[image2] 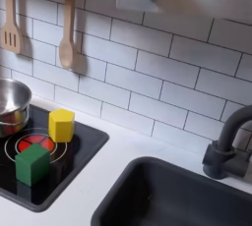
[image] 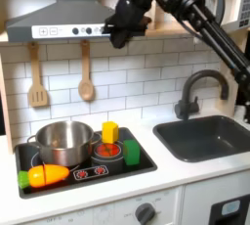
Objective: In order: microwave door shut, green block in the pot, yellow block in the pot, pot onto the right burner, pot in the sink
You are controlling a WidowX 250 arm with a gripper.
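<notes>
The end effector hangs high at twelve o'clock; its jaw state I cannot tell. The green block sits at three o'clock of the pot, so likely next: descend, spread, grasp it.

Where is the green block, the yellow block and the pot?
green block (image2: 32,164), second exterior view, on its front face.
yellow block (image2: 61,126), second exterior view, on its front face.
pot (image: 63,143), first exterior view, on its shiny side wall.
</notes>
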